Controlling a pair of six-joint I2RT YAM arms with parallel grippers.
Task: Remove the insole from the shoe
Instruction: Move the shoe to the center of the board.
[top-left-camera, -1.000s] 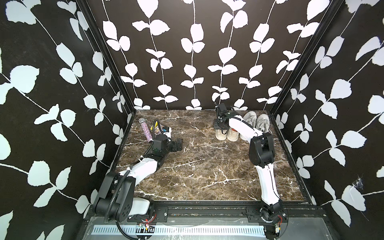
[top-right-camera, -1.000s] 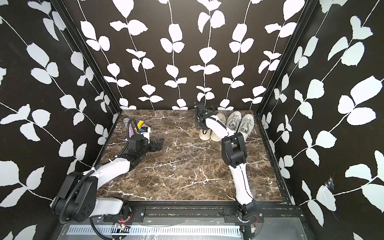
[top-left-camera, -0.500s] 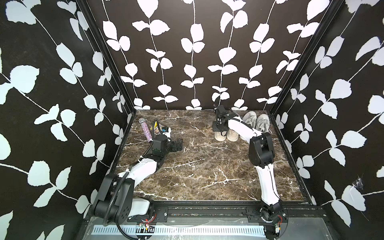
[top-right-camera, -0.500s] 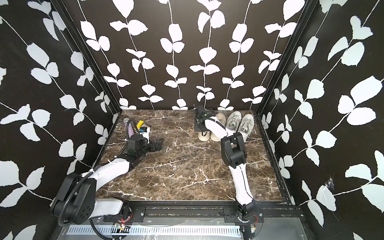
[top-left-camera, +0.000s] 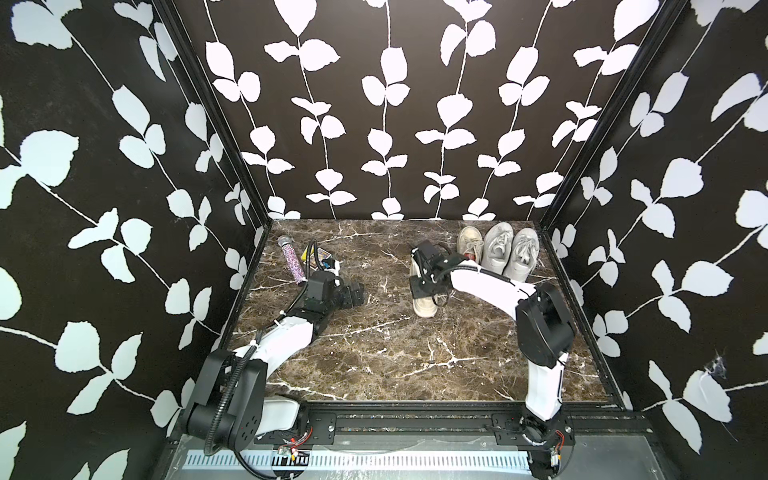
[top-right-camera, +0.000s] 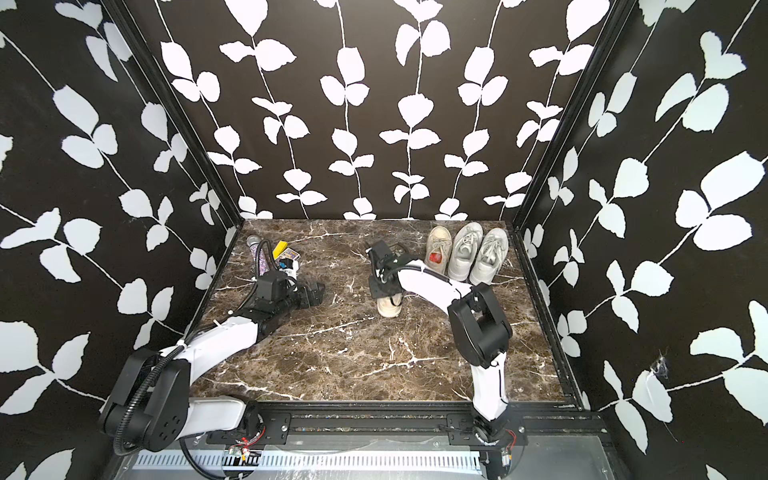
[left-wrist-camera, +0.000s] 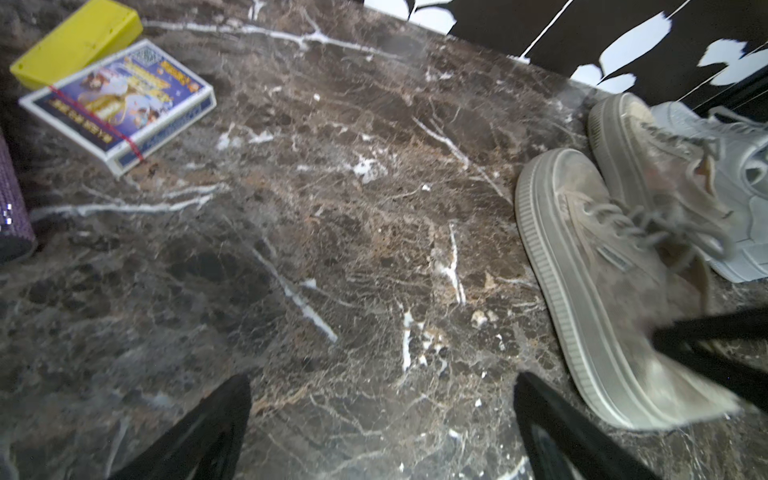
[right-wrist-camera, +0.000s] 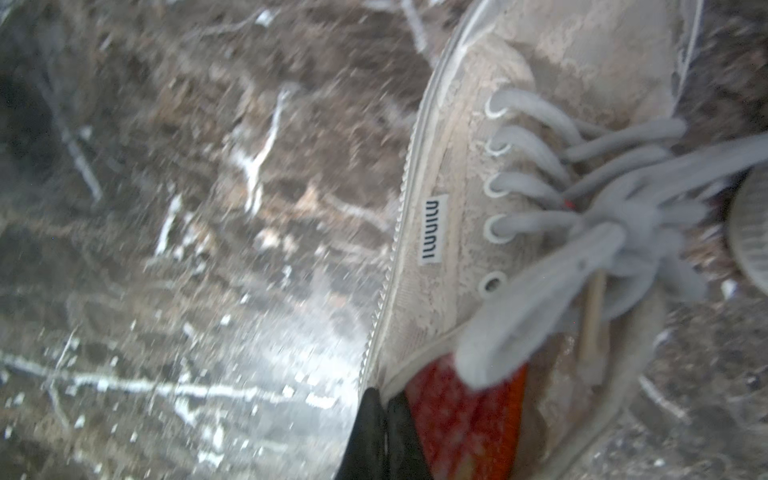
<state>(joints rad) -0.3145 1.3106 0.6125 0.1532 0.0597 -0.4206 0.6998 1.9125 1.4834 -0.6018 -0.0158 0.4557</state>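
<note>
Dragged away from its mate over the last second, the shoe (top-left-camera: 424, 309) is now lying under the right pincer (top-left-camera: 428, 296), nearer the middle of the table (top-left-camera: 374, 365). That pincer's jaws, part open back then, are now pressing together.

In both top views the right pincer is reaching down at the shoe's heel end. I judge it is gripping the shoe by its heel collar. The mate (top-left-camera: 469, 245) and two grey sneakers (top-left-camera: 509, 253) are standing beyond that pincer, well apart from it. The mate is carrying a red liner (top-right-camera: 436, 257) of its own.

In the left wrist view the left pincer (left-wrist-camera: 382, 440) is hanging low over bare table, spread wide and gripping nothing. It is probably waiting to steady the shoe (left-wrist-camera: 602, 282), which is lying ahead of it toward the right arm. A box (left-wrist-camera: 120, 99) and a yellow block (left-wrist-camera: 75, 41) are lying ahead on the pincer's other side.

In the right wrist view the fingers (right-wrist-camera: 374, 432) are squeezing together at the collar edge. The red insole (right-wrist-camera: 461, 424) is sitting just beside them, inside the shoe's heel, with laces (right-wrist-camera: 540, 291) flopping over the opening. Through the blur they seem to be pinching the collar wall rather than the insole. The insole is lying fully inside, so the pull-out is not yet begun.
</note>
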